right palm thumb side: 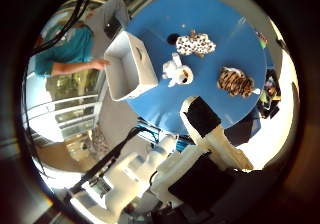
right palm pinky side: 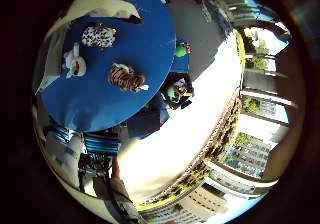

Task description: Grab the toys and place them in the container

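Observation:
A round blue table bears three toys: a black-spotted white plush, a small white toy and a brown striped plush. A white rectangular container stands at the table's edge, beside the white toy. My hand is well above the table, away from all toys, its fingers relaxed and open with nothing between them. The little finger side view shows the same table with the spotted plush, the white toy and the striped plush.
A person's arm reaches to the container's side. A green ball lies off the table's edge. A railing borders the pale floor. Buildings stand beyond.

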{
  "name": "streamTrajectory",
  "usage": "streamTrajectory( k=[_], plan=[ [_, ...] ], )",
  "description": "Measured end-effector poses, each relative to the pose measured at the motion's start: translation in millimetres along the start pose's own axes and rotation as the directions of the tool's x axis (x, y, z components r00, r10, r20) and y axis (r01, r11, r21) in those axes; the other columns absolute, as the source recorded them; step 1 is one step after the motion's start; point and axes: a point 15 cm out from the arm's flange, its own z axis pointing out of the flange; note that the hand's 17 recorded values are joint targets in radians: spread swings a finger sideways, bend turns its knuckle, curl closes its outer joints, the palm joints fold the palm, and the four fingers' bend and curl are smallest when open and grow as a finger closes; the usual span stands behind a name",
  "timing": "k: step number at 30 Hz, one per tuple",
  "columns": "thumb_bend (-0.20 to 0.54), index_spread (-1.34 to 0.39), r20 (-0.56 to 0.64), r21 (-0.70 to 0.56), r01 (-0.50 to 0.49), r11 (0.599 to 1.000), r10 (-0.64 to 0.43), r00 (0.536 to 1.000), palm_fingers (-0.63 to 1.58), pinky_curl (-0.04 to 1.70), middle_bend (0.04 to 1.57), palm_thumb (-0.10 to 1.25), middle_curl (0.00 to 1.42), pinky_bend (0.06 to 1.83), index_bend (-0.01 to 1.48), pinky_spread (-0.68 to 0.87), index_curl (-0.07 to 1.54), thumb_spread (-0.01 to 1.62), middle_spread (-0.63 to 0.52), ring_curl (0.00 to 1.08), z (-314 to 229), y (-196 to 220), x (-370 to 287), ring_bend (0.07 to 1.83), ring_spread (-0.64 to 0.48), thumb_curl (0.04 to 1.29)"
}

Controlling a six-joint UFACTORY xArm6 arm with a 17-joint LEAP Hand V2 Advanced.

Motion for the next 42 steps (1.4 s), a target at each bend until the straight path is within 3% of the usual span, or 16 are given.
streamTrajectory(
  k=[10,19,33,37,40,41,42],
  plan=[
    [-0.022,-0.08,0.033,-0.145,-0.086,0.986,0.092,0.995,0.19,0.21,0.18,0.52,0.33,0.76,0.17,0.50,0.26,1.23,0.08,0.32,70.1,2.7,48.1,0.42,0.32,0.41],
    [-0.023,-0.04,0.050,-0.238,-0.114,0.964,0.130,0.990,0.19,0.18,0.18,0.54,0.33,0.74,0.17,0.48,0.27,1.20,0.08,0.32,165.3,-21.7,83.7,0.43,0.32,0.40],
    [-0.029,-0.02,-0.011,-0.408,-0.101,0.908,0.106,0.994,0.20,0.15,0.18,0.58,0.33,0.72,0.17,0.47,0.28,1.14,0.08,0.32,283.7,-39.4,96.0,0.44,0.30,0.38],
    [-0.028,-0.01,-0.037,-0.443,-0.090,0.892,0.082,0.996,0.40,0.13,0.24,0.59,0.35,0.71,0.15,0.45,0.27,1.13,0.04,0.33,294.5,-40.1,95.1,0.54,0.29,0.38],
    [-0.012,-0.10,-0.039,-0.452,-0.082,0.888,0.072,0.997,0.82,0.12,0.40,0.64,0.40,0.81,0.14,0.44,0.24,1.12,-0.04,0.35,293.8,-40.1,93.4,0.70,0.24,0.38],
    [-0.003,-0.14,-0.037,-0.453,-0.077,0.888,0.068,0.997,1.00,0.14,0.51,0.68,0.45,0.88,0.09,0.43,0.21,1.11,-0.06,0.40,293.7,-40.3,92.5,0.84,0.21,0.39],
    [-0.003,-0.16,-0.035,-0.452,-0.075,0.889,0.066,0.997,1.00,0.15,0.54,0.69,0.47,0.89,0.09,0.43,0.20,1.11,-0.07,0.42,293.7,-40.7,92.2,0.89,0.20,0.40]
  ],
)
